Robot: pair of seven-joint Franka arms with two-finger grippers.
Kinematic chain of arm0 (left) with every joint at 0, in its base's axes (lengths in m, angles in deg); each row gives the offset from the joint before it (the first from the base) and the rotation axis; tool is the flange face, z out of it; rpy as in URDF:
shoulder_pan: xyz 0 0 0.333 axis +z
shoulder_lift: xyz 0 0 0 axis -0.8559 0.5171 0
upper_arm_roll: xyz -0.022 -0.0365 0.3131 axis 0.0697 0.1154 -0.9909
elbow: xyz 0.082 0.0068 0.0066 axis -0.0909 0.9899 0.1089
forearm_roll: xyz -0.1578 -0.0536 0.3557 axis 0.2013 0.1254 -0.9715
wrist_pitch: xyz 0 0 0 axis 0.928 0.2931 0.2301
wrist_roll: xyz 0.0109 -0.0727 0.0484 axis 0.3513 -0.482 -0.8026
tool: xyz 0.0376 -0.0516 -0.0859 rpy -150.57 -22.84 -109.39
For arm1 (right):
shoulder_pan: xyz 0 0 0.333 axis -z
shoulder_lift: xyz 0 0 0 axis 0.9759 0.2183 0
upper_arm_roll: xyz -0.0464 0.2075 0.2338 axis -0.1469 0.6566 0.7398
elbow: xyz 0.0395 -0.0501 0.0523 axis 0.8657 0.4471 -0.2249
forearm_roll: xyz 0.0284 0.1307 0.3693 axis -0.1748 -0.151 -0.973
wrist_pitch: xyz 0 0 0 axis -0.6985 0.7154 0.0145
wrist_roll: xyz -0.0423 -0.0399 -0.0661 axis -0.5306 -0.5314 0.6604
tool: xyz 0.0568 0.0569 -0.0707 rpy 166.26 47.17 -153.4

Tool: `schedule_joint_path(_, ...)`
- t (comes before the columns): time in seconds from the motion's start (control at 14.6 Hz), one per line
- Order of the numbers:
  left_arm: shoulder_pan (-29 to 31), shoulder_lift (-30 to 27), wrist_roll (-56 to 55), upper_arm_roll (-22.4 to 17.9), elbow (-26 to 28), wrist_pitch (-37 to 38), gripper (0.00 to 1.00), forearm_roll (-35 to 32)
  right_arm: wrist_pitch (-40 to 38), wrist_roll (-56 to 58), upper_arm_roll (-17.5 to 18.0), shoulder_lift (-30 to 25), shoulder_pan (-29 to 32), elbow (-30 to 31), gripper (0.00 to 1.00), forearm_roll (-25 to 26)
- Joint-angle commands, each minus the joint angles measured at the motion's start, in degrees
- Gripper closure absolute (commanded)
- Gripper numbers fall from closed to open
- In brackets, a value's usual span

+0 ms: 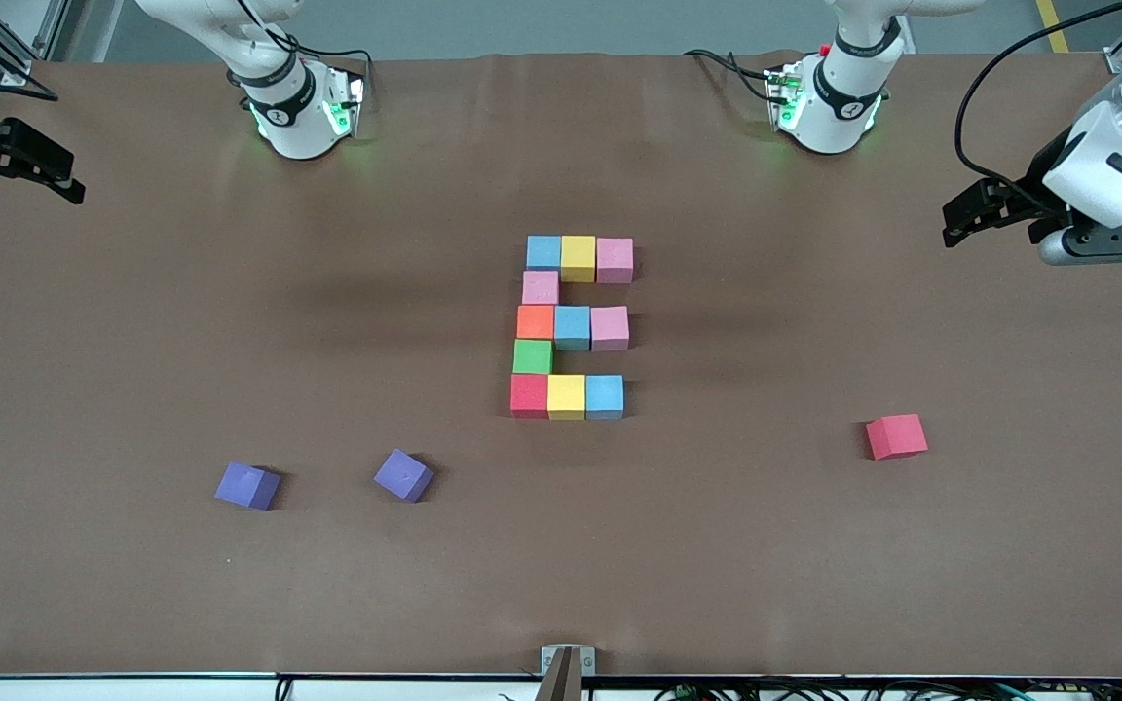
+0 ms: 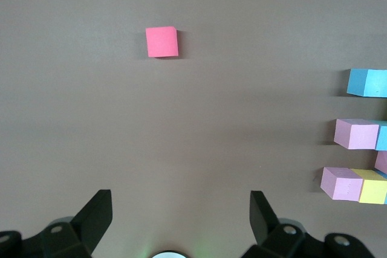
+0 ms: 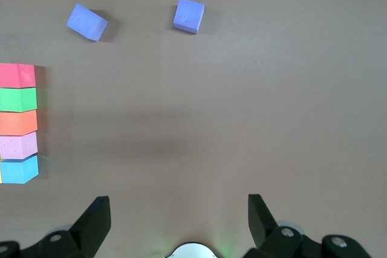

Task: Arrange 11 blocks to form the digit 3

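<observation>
The blocks lie touching in a blocky figure mid-table. The bar farthest from the front camera is blue [image 1: 543,252], yellow [image 1: 578,258], pink [image 1: 615,260]. A pink cube [image 1: 541,287] links it to orange [image 1: 535,321], blue [image 1: 572,327], pink [image 1: 610,327]. A green cube [image 1: 533,356] links these to red [image 1: 529,395], yellow [image 1: 566,396], blue [image 1: 604,396]. Both links sit on the side toward the right arm's end. My left gripper [image 1: 953,224] [image 2: 181,209] hangs open and empty over the left arm's end. My right gripper [image 1: 35,190] [image 3: 179,212] hangs open and empty over the right arm's end.
A loose red cube [image 1: 896,436] [image 2: 162,41] lies toward the left arm's end, nearer to the front camera than the figure. Two purple cubes [image 1: 247,485] [image 1: 403,475] lie toward the right arm's end, also nearer to that camera. The brown table [image 1: 132,341] is bare around them.
</observation>
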Motion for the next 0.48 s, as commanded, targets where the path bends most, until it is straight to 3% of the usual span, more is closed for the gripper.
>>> schedule_joint_path(0.0,-0.3,-1.5,0.0,-0.2,1.5,-0.9,0.00,0.8,0.7,-0.4,0.2,-1.3,-0.1,1.5,0.00,0.0)
schedule_joint_path(0.41,-0.5,-2.4,-1.3,0.5,2.1,-0.5,0.00,-1.0,0.5,-0.3,0.1,-1.3,0.1,1.7,0.00,0.1)
